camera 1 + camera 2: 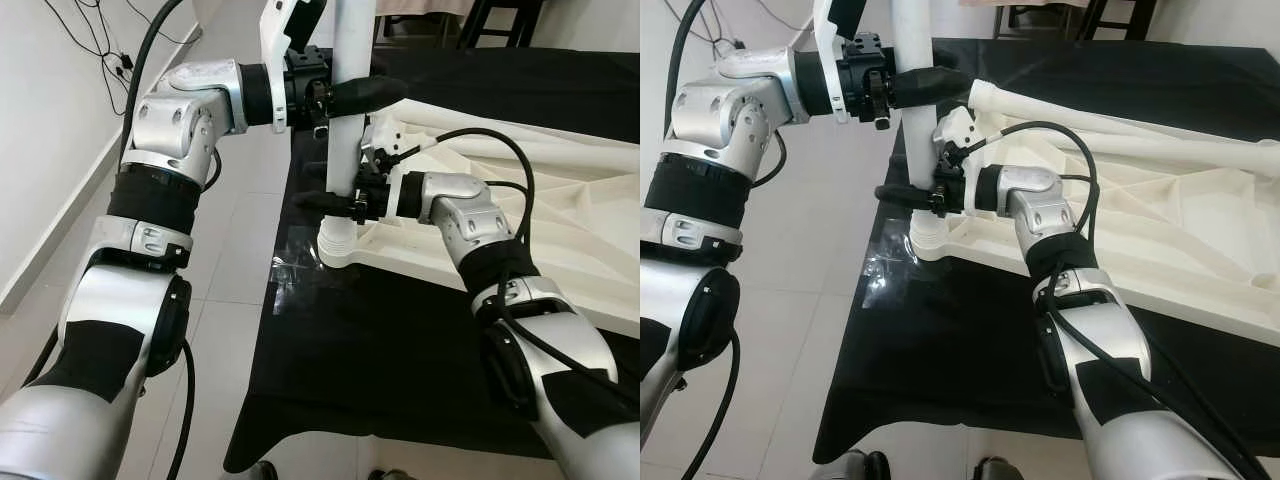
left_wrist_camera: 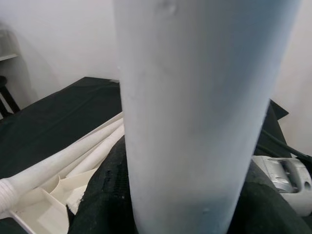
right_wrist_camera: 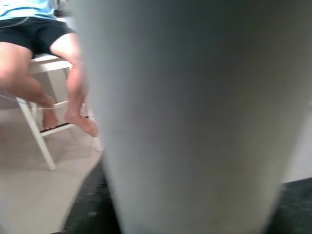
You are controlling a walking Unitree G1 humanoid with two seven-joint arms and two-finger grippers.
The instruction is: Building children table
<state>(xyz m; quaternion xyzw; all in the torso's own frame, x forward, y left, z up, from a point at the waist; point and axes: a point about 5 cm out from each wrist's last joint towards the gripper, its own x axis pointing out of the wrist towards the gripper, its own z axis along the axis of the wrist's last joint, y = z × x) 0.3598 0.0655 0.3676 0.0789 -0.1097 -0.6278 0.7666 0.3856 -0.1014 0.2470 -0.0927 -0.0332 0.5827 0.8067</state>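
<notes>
Both end effectors clamped on upright white leg (image 1: 347,110), seated in tabletop (image 1: 560,230) corner socket

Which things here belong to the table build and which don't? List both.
In the job:
upright white leg
left gripper
right gripper
white tabletop
spare legs

Just around:
black cloth
seated person
wall cables

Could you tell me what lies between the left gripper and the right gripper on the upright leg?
Only a bare stretch of the white table leg lies between the left gripper above and the right gripper below, in the left eye view.
</notes>
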